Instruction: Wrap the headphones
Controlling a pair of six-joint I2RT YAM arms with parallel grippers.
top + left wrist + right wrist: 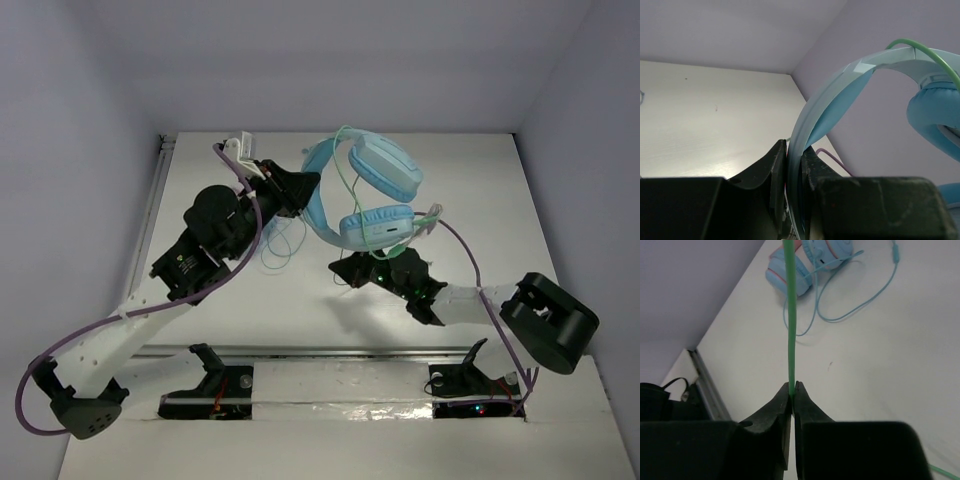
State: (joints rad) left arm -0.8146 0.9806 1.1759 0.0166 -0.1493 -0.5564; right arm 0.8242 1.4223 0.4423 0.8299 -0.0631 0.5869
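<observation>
With the left gripper [794, 167] clamped on the blue headband [807, 125] of the light-blue padded over-ear headphones [380, 170], held over the white table's [500, 240] far middle, the right gripper [792, 392], pinching their thin pale-green cable [789, 315], probably needed steady tension to loop it snugly.

1. the headband [840, 95] of the headphones [372, 190] is showing as smooth light-blue plastic, faintly glossy along its edge.
2. the ear cup [935, 117] padding is looking soft and matt, like leatherette.
3. the cable [790, 315] is reading as thin, smooth green rubbery plastic.
4. the left gripper [794, 152] and right gripper [793, 387] are showing black matt plastic, slightly grainy.
5. the counter [880, 365] is looking white and smooth, catching a soft sheen.
6. the rail [704, 380] at its edge is gleaming like metal.
</observation>
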